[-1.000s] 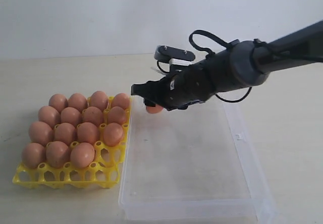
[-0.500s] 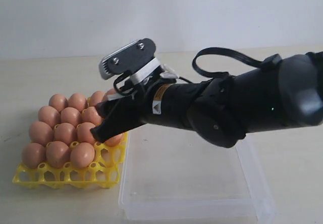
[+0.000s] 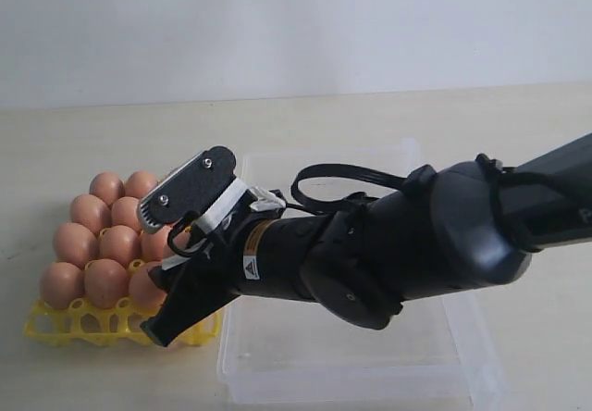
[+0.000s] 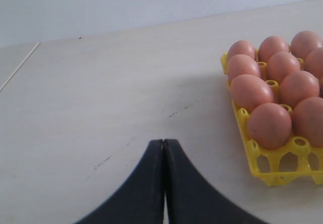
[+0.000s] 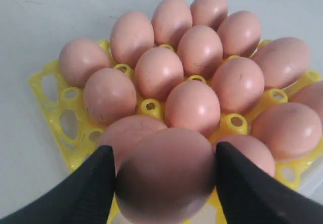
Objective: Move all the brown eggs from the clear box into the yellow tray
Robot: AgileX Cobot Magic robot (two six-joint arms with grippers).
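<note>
My right gripper (image 5: pixel 165 177) is shut on a brown egg (image 5: pixel 166 173) and holds it low over the yellow tray (image 5: pixel 53 100). The fingers (image 5: pixel 93 186) press on both of its sides. In the exterior view the right gripper (image 3: pixel 171 311) reaches across to the near right corner of the yellow tray (image 3: pixel 74 323), and the held egg is hidden there. Several brown eggs (image 3: pixel 92 240) fill the tray's cups. No eggs show in the visible part of the clear box (image 3: pixel 351 388). My left gripper (image 4: pixel 164 143) is shut and empty over bare table, beside the tray (image 4: pixel 272 171) and its eggs (image 4: pixel 269 125).
The right arm's dark bulk (image 3: pixel 416 244) lies across the box and hides much of its floor. Beige tabletop (image 4: pixel 101 93) stretches left of the tray. A pale wall stands behind.
The right arm has carried the egg from above the box's far left edge across to the tray's near right corner. The left gripper is not seen earlier.
</note>
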